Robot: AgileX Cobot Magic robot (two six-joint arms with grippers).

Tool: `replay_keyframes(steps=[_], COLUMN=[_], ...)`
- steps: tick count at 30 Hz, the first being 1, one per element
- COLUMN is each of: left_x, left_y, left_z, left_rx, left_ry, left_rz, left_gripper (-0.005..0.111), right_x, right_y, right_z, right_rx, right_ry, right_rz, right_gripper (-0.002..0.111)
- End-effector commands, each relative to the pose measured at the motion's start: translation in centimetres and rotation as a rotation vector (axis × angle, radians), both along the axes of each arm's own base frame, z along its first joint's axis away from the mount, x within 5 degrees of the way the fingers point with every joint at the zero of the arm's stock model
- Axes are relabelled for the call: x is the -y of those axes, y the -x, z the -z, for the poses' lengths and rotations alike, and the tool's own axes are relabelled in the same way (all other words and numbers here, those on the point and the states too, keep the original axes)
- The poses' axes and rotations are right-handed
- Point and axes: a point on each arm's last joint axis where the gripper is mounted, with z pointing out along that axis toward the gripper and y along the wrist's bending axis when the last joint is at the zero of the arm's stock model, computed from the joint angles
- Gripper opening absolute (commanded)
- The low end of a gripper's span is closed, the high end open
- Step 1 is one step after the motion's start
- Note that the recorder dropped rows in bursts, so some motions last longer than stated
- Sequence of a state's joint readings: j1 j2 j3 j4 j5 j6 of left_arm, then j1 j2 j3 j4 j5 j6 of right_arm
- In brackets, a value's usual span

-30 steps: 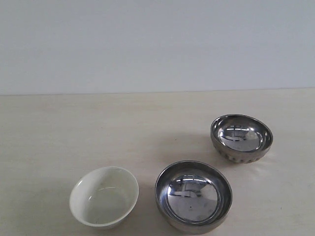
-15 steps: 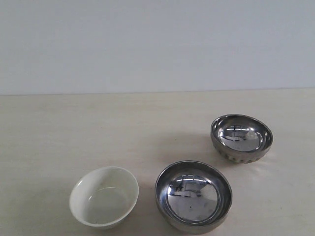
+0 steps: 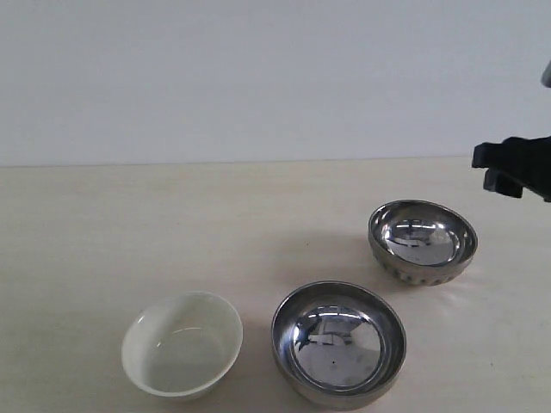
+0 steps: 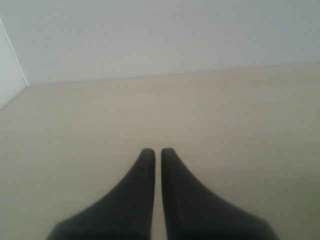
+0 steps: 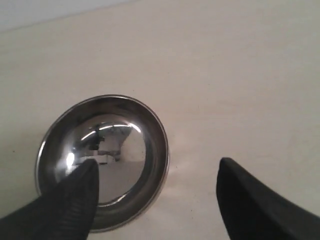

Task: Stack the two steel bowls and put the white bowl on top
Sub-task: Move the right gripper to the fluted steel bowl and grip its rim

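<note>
The white bowl (image 3: 182,344) sits at the front left of the table. Next to it, on its right, is the smooth steel bowl (image 3: 338,342). The dimpled steel bowl (image 3: 423,242) stands farther back on the right, apart from the others. My right gripper (image 3: 482,169) hangs in the air above and to the right of the dimpled bowl. In the right wrist view the right gripper (image 5: 157,167) is open, with that steel bowl (image 5: 102,160) below it: one finger is over the bowl's inside, the other over bare table. My left gripper (image 4: 157,152) is shut and empty over bare table.
The pale wooden table (image 3: 129,232) runs back to a plain light wall (image 3: 258,77). In the left wrist view a wall corner (image 4: 15,60) stands beyond the table's far edge.
My right gripper has come into the exterior view from the right edge, above the dimpled bowl. None of the bowls has moved.
</note>
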State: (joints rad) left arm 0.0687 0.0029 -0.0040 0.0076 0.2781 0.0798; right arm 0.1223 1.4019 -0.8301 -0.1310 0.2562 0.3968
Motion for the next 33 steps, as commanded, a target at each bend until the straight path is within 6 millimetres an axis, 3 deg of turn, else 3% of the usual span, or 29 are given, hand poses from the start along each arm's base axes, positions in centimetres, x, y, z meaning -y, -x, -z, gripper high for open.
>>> replay_keyframes(steps=[1,7,13,17,20,24,33], left_x=[0.0,0.0,0.0,0.0,0.0,0.0,0.0], left_y=[0.0,0.0,0.0,0.0,0.0,0.0,0.0], left_z=[0.1,0.1,0.1,0.1,0.1,0.1,0.1], left_rx=[-0.001,-0.001,-0.001,-0.001,-0.001,-0.001,-0.001], left_ry=[0.004,0.004,0.004,0.004,0.004,0.004,0.004], left_rz=[-0.003,-0.003,-0.003,-0.003,-0.003,-0.003,-0.003], left_gripper=[0.004,0.004,0.004,0.004,0.004,0.004,0.004], right_x=[-0.3,-0.8,-1.0,-1.1,-1.2,-1.2,-1.3], right_y=[-3.6,-7.6,-9.8,-10.4,-10.5,-10.6,-10.2], right_z=[2.7,6.6,10.4,12.2,13.0,13.0,9.8], right_rx=[-0.085,-0.211,-0.273,-0.309,-0.312,-0.305,-0.244], right_ry=[0.029,0.094,0.099,0.102,0.101,0.098,0.094], right_rz=[-0.014,-0.061,-0.067,-0.068,-0.07,-0.07,-0.092], right_gripper=[0.061,0.061,0.06,0.047,0.03,0.0,0.0])
